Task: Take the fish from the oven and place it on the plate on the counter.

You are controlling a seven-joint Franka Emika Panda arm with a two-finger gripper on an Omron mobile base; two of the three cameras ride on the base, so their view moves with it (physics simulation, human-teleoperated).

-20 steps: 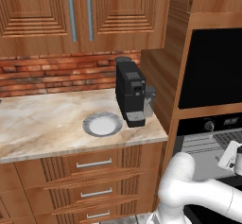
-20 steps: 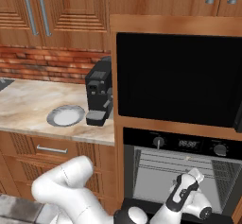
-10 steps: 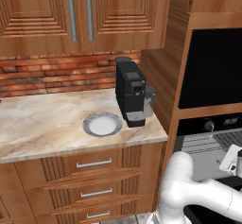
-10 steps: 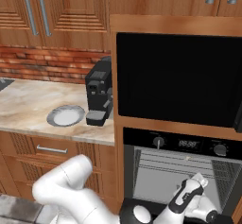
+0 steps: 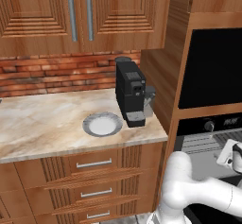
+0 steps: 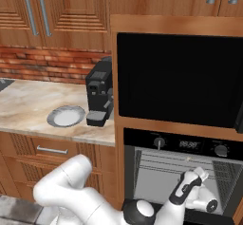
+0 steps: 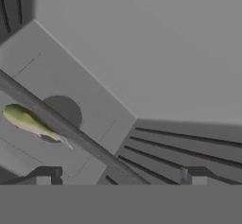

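Claw (image 7: 121,176) spread wide, dark fingertips (image 7: 43,176) clasping nothing, poked into built-in black oven (image 6: 182,169) with grey wire racks. Slender yellow-grey fish (image 7: 29,122) lying inside, off beside one fingertip, untouched. Round grey-rimmed white plate (image 5: 102,124) bare on beige marbled counter (image 5: 42,119), beside black coffee machine (image 5: 131,93).

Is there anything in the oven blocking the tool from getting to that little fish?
Partly. In the hand view a grey rack bar runs across in front of the fish, nearly parallel to its body. The open tool sits off to one side of the fish; nothing else visible lies between them.
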